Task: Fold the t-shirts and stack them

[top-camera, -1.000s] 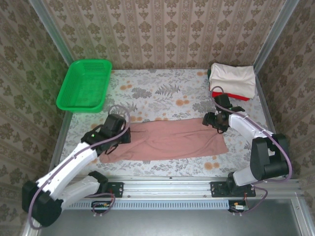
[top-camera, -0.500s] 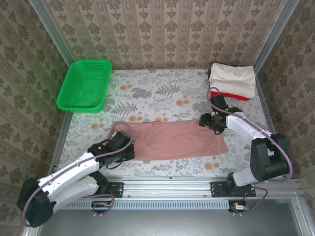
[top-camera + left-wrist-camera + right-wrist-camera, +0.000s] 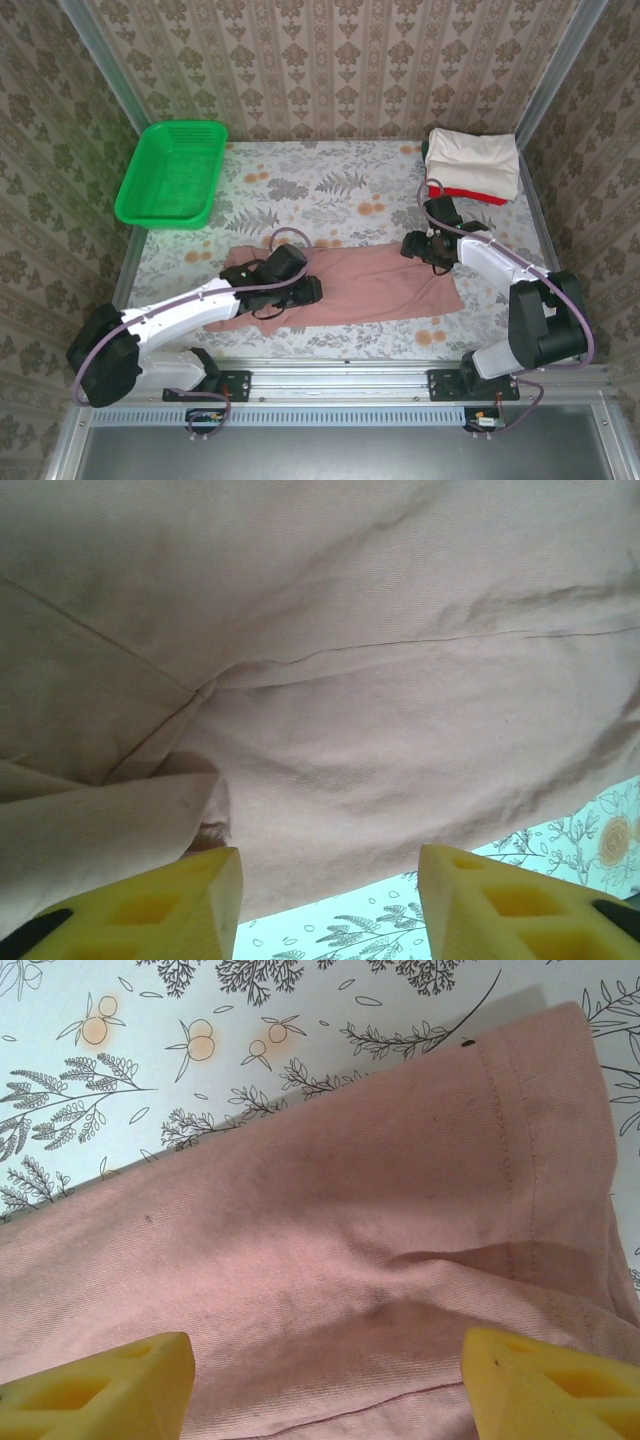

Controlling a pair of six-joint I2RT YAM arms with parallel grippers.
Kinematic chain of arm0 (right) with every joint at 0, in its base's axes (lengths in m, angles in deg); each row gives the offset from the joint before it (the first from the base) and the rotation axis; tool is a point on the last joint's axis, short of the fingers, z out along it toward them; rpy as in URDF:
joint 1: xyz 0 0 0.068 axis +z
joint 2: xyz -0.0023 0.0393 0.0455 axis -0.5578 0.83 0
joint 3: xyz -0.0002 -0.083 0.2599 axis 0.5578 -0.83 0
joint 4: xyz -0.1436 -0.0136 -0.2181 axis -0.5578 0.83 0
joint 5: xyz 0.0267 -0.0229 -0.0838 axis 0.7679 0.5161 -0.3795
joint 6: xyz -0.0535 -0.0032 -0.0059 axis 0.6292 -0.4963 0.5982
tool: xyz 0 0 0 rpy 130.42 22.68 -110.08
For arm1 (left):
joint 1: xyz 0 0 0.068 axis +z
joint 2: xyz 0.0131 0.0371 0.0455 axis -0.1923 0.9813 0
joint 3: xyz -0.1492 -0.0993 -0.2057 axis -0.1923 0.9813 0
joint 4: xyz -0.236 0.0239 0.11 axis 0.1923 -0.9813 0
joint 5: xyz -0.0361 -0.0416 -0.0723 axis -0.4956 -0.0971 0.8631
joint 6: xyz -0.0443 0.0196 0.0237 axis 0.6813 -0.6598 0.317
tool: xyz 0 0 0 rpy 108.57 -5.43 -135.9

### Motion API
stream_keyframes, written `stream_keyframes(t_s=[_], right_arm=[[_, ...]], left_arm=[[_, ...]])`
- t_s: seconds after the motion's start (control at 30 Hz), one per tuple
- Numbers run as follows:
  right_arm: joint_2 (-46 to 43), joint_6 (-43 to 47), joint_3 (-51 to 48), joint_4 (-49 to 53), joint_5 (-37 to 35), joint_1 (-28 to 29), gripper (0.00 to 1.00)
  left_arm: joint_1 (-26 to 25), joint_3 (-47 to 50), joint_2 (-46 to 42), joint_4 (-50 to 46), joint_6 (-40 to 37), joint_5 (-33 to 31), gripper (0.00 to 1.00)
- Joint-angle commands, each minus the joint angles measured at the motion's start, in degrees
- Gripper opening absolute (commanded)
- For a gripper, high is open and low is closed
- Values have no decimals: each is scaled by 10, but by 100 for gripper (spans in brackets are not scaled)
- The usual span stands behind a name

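A dusty-pink t-shirt [image 3: 372, 282] lies as a long flat band across the near middle of the table. My left gripper [image 3: 306, 290] hovers low over its left half with the jaws apart. In the left wrist view the left gripper [image 3: 328, 880] has nothing between its yellow fingers, and the pink t-shirt [image 3: 350, 680] spreads beyond them with a loose fold by the left finger. My right gripper [image 3: 414, 246] is open at the shirt's far right corner. Seen from the right wrist, that gripper [image 3: 328, 1360] hangs over the hemmed edge of the shirt [image 3: 330, 1220]. A folded cream t-shirt [image 3: 472, 160] rests on a red t-shirt [image 3: 470, 194] at the back right.
A green mesh basket [image 3: 170, 172] stands at the back left. The floral tablecloth [image 3: 330, 195] shows between the basket and the stack. Metal rails run along the near edge and both sides, with patterned walls around.
My left gripper has swept to the right along the pink shirt and its jaws have come apart. The right gripper has edged slightly left at the shirt's far right corner.
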Motion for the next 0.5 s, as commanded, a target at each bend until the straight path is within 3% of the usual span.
stream_keyframes(t_s=[0.0,0.2,0.4,0.47], right_arm=[[0,1,-6,-9,12,4,73],[4,4,-1,-6,4,3,73],[61,6,36,-3,-14,3,72],[94,7,64,22,-45,3,72]], left_arm=[[16,-1,-44,-61,-13,-32,56],[132,41,-96,-77,-77,-18,66],[224,-12,38,-10,-186,37,62],[246,-48,86,-8,-216,27,61]])
